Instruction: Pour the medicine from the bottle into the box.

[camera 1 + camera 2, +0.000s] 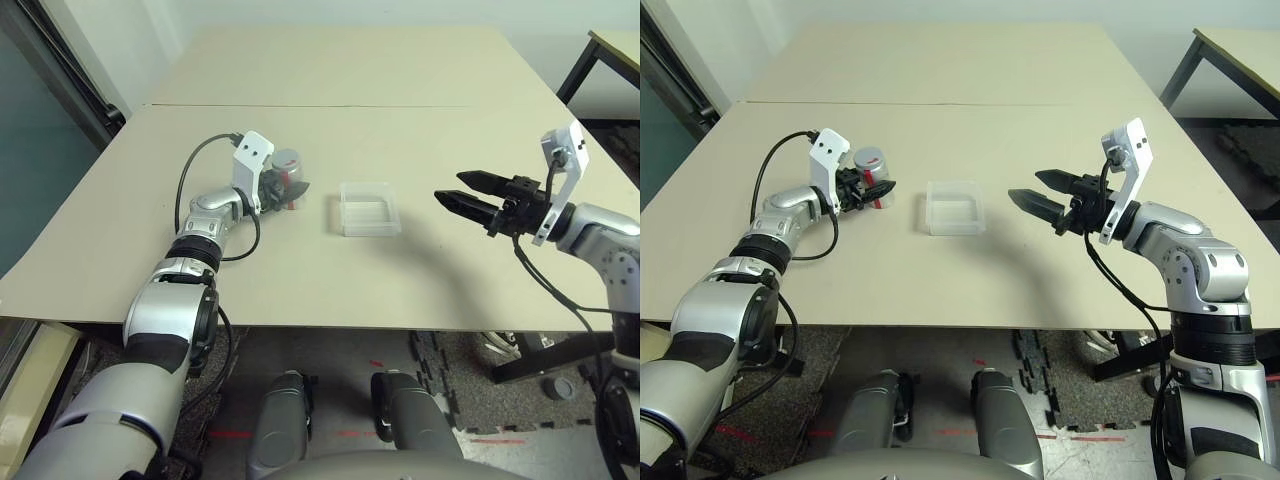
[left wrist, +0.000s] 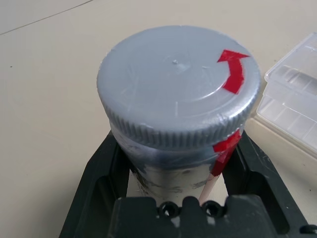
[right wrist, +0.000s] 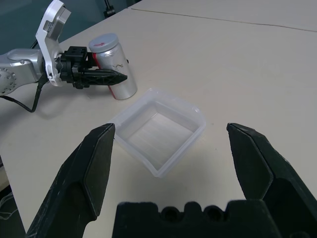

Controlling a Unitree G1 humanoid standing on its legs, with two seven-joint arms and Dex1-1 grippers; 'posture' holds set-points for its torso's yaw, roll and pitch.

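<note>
- Right tool [image 1: 1032, 195] hangs over the worktop [image 1: 970, 60] at about 3 o'clock from the box [image 1: 955, 207], its fingers spread wide and holding nothing.
- The box, at the centre, looks empty; judging by that, nothing has been poured yet.
- Left tool [image 1: 283, 188] is clamped on the bottle [image 1: 288, 171], which stands upright at 9 o'clock, near the box, cap on.
- Left to do: uncapping, lifting, tipping.

Silvery bottle [image 3: 115, 69] with red stripe, grey cap [image 2: 179, 84] bearing red arrow; clear box [image 1: 368, 208]; beige table [image 1: 400, 90].
</note>
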